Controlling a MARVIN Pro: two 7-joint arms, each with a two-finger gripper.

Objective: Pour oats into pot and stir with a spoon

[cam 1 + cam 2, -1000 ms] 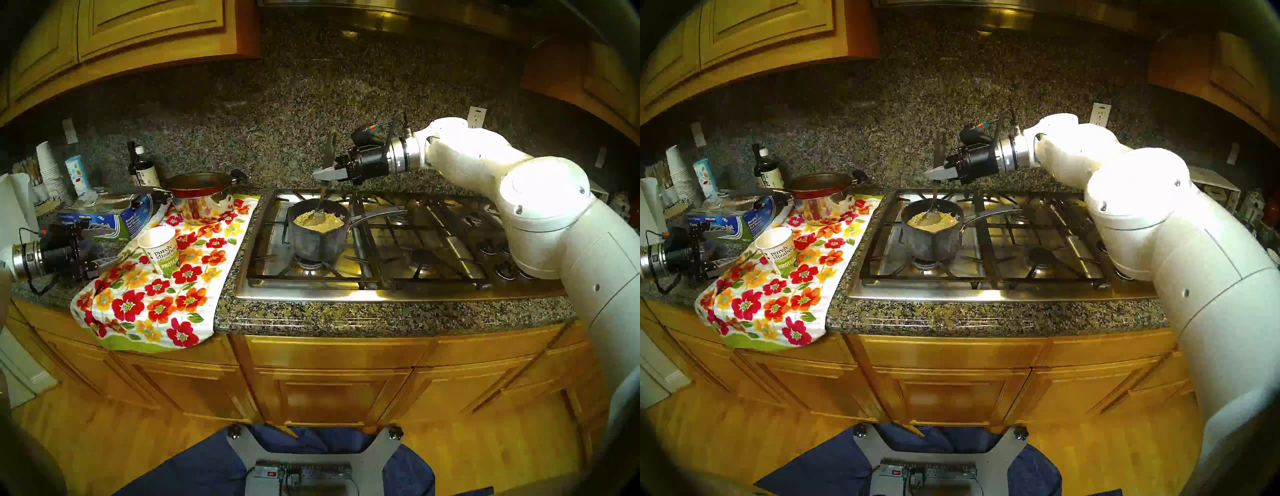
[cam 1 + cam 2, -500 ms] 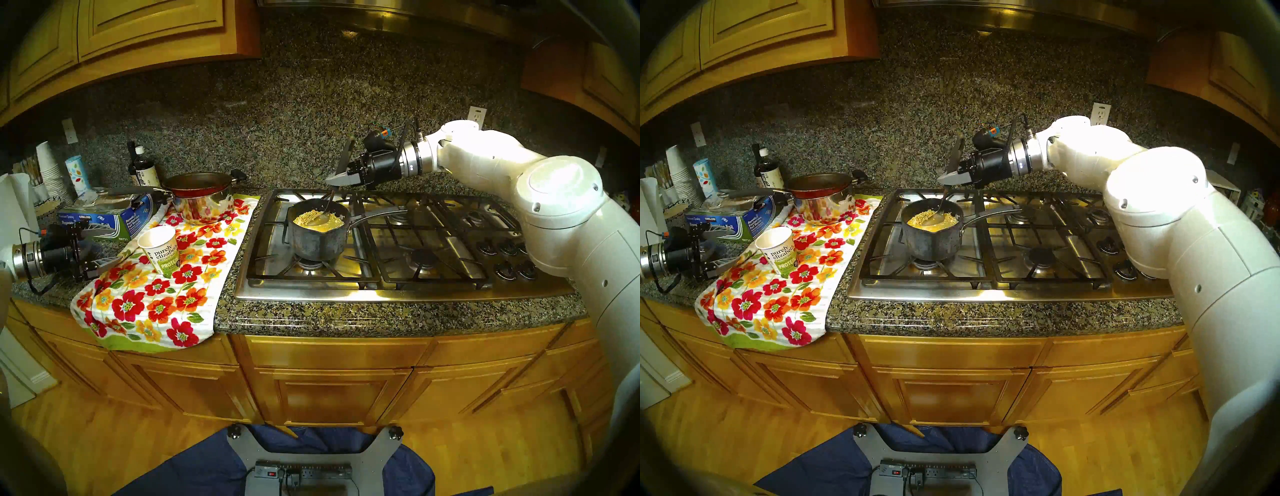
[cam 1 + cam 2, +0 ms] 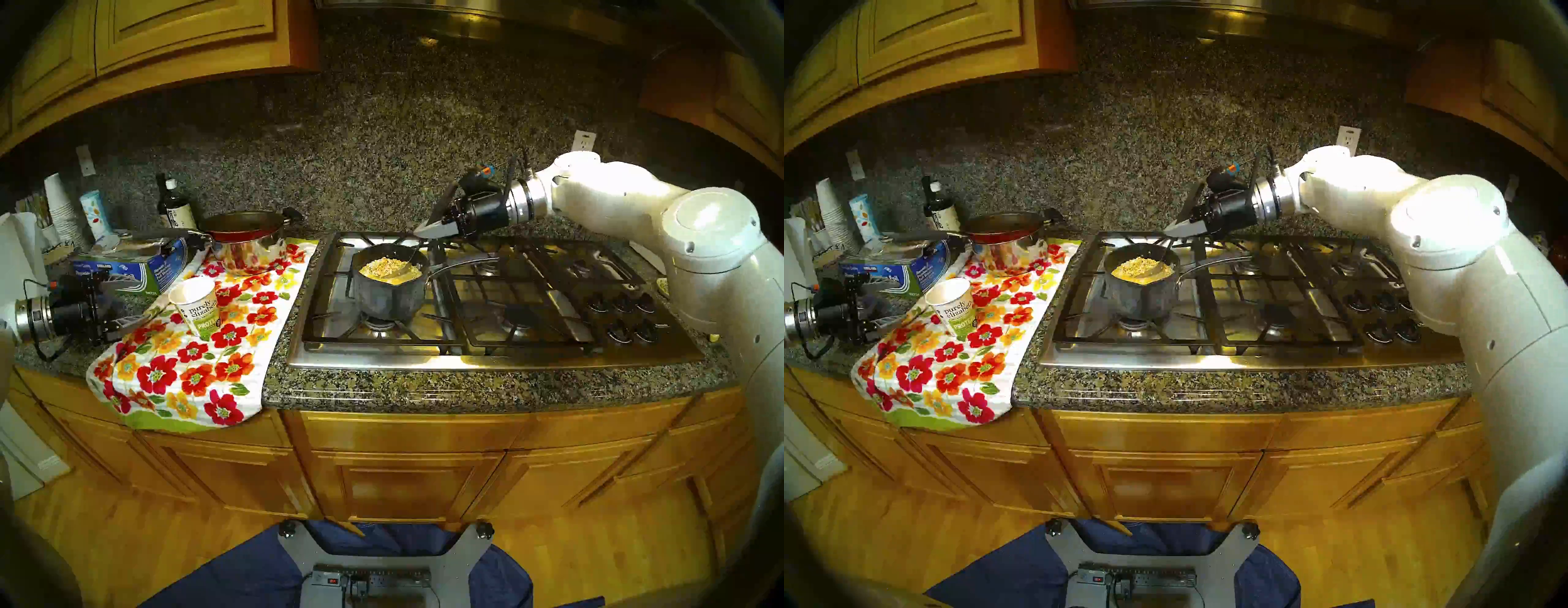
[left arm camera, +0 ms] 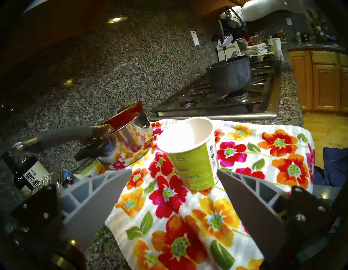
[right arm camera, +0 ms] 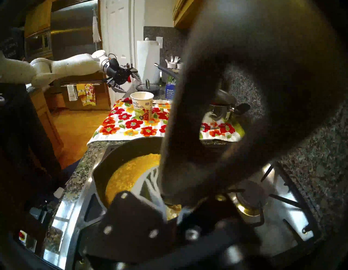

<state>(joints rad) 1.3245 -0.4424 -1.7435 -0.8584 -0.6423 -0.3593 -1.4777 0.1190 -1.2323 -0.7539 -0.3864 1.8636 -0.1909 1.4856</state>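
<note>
Above the back edge of the gas cooktop [image 3: 488,356], the right gripper [image 3: 424,231] is clamped on the handle of the dark spoon [image 3: 401,267], whose bowl sits in the oats [image 3: 388,268] inside the small dark grey saucepan [image 3: 388,297]. Over the last second the gripper has swung from about 12 o'clock of the saucepan toward 2 o'clock, and the spoon handle has tipped from near upright to a clear slant, dragging the bowl across the yellowish mix. That reads as a stirring sweep under way, with the pour already done.

At 9 o'clock of the saucepan, the "purely elizabeth" paper cup [image 3: 196,305] stands upright on the floral towel [image 3: 186,373]. Farther out at 9 o'clock the left gripper [image 4: 174,188] has not moved, its fingers [image 4: 105,190] spread wide and holding nothing.

The counter is speckled granite [image 3: 466,386], with matching backsplash, wooden cabinets [image 3: 403,475] and a wood floor.
</note>
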